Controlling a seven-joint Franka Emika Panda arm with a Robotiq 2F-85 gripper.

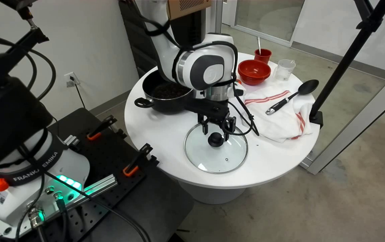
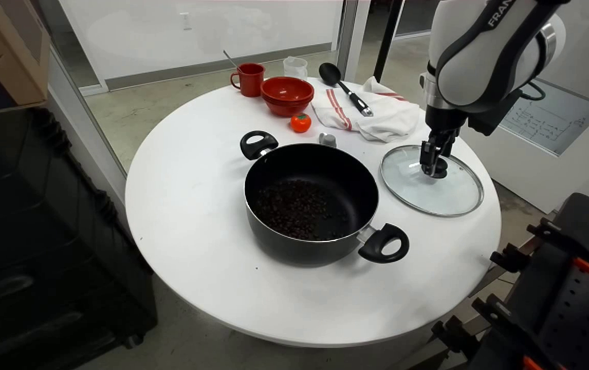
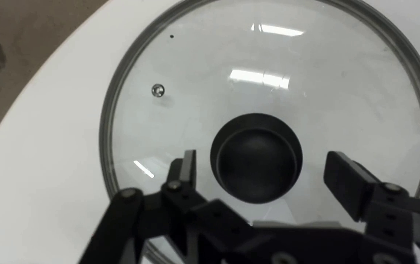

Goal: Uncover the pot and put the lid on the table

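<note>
The black pot (image 2: 305, 252) stands uncovered on the white round table (image 2: 186, 216), with dark beans inside. In an exterior view the arm partly hides the pot (image 1: 170, 105). The glass lid (image 1: 203, 154) lies flat on the table (image 1: 155, 141) beside the pot, knob up; it also shows in an exterior view (image 2: 451, 195) and the wrist view (image 3: 195, 69). My gripper (image 3: 262, 161) is open above the lid, also seen in an exterior view (image 1: 216, 131). Its fingers are on either side of the black knob (image 3: 257, 172), with a gap on both sides.
Red bowls (image 2: 288, 95), a red mug (image 2: 250, 79), a clear cup (image 2: 295, 67), a tomato (image 2: 300, 123) and a small grey item (image 2: 327, 140) stand beyond the pot. A black spoon (image 1: 288, 101) lies on a striped towel (image 1: 273, 124). The table edge (image 3: 30, 80) is near the lid.
</note>
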